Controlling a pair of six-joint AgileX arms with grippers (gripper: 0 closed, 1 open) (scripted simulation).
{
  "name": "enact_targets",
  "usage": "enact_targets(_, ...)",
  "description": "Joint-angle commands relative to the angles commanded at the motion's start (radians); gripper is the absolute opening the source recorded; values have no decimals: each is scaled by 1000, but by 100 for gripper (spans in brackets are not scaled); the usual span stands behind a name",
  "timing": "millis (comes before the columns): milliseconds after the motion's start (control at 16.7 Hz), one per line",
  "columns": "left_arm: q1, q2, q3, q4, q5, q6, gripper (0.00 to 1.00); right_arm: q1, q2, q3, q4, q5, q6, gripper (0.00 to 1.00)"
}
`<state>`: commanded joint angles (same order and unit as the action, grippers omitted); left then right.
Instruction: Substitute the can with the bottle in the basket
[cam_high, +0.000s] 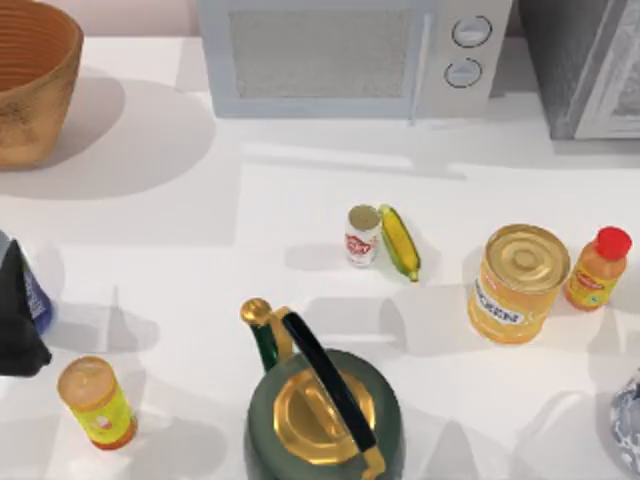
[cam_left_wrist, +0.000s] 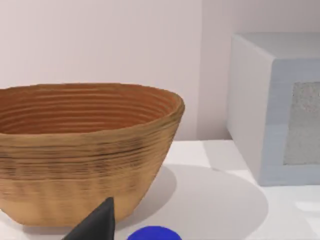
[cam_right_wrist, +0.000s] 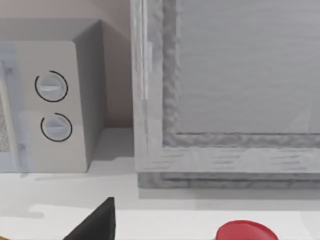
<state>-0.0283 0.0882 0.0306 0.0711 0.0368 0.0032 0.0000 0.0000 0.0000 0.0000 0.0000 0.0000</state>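
**Left Arm at the Bottle as Can Waits Outside the Basket**

The AgileX left gripper (cam_high: 18, 320) is hovering at the table's left edge, its dark body covering most of the bottle (cam_high: 36, 296), whose blue label is peeking out just beside it. How far its fingers are spread, and whether they are gripping the bottle, cannot be told. In the left wrist view one dark fingertip (cam_left_wrist: 98, 224) is pointing toward the basket (cam_left_wrist: 85, 165), with the bottle's blue top (cam_left_wrist: 154, 233) just beside it.

The basket (cam_high: 30, 95) is sitting in the far left corner, well apart from the can (cam_high: 362, 235), which is standing upright near the table's middle, touching or just beside a banana on its right. A microwave (cam_high: 340, 55) is standing at the far centre. A green kettle (cam_high: 322, 405) with a gold lid is occupying the near centre, a yellow-labelled cylinder (cam_high: 96, 403) the near left. A golden tin (cam_high: 517, 283) and a small orange bottle (cam_high: 598, 268) are standing to the right.

The right gripper (cam_high: 628, 420) is out of the top view; its finger spacing cannot be told.
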Motion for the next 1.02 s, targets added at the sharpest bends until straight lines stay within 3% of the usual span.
enact_targets(600,33,-74,-17,-57,-36,-3,100,0,0,0,0,0,0,100)
enact_targets(780,63,12,54,36,-15,-2,100,0,0,0,0,0,0,100)
enact_targets(1020,86,267,118,295,49,19,100,0,0,0,0,0,0,100)
